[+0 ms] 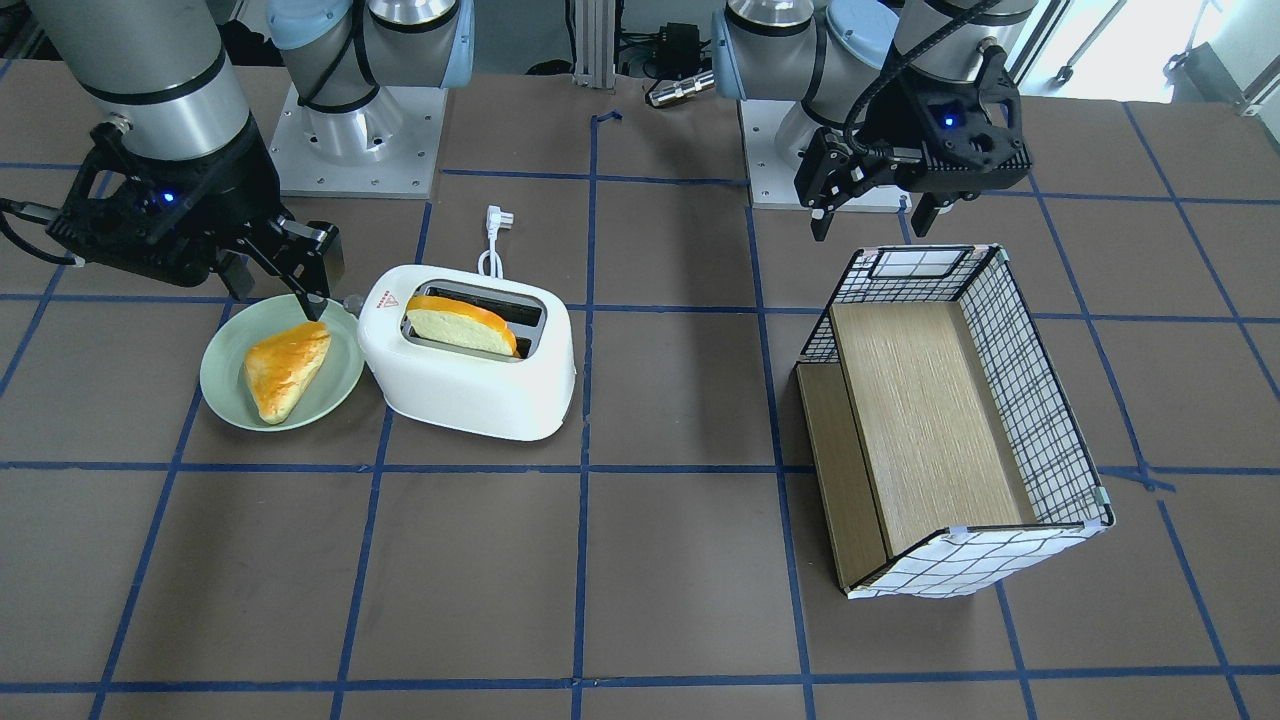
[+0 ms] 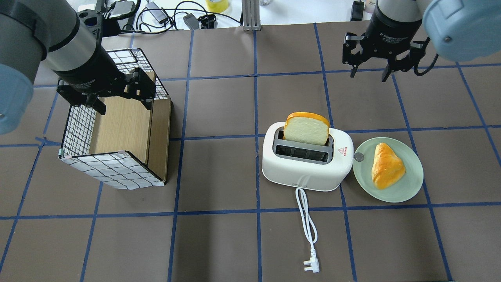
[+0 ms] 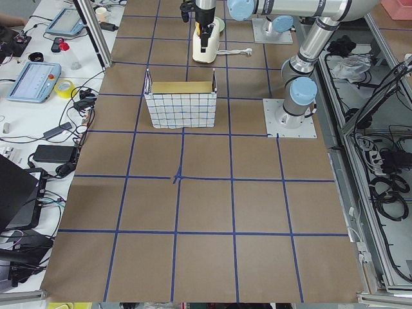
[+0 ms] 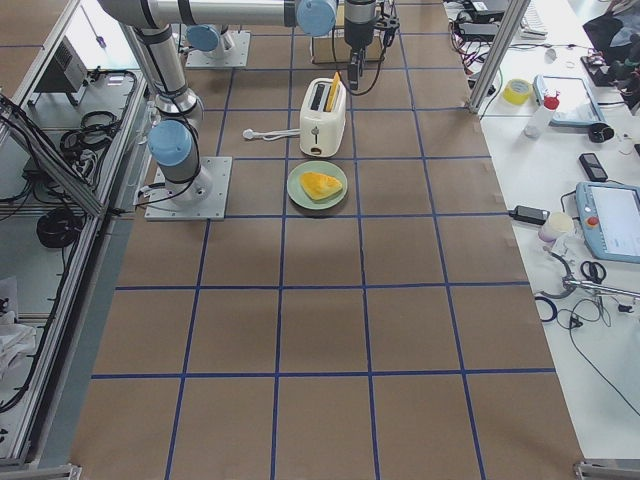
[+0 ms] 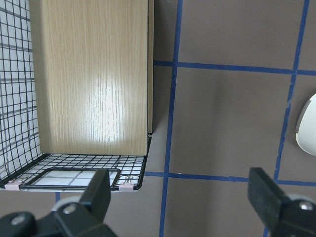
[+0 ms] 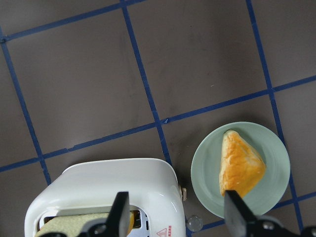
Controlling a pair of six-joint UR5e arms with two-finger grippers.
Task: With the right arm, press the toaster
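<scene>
Where the right gripper (image 2: 369, 75) hangs: raised over the lever end of the toaster (image 2: 301, 172) and the plate (image 2: 415, 184) rim beside it, fingers spread and released, touching nothing.
Toaster: upright on the table (image 2: 219, 243), on the half toward its right end, about midway between the robot-side and operator-side edges.
Lever knob (image 2: 358, 157): faces the right end.
Bread slice (image 2: 306, 127): stands tall in the slot nearer the operator-side edge.
Cord (image 2: 307, 219): trails toward the robot-side edge, plug (image 2: 312, 266) lying flat.
Plate: pale green, just beside the knob, holding a golden triangular pastry (image 2: 387, 170).
Left gripper (image 1: 872, 222): fingers wide apart, empty, above the robot-side end of the checkered box (image 2: 109, 172) on the table's left half.
</scene>
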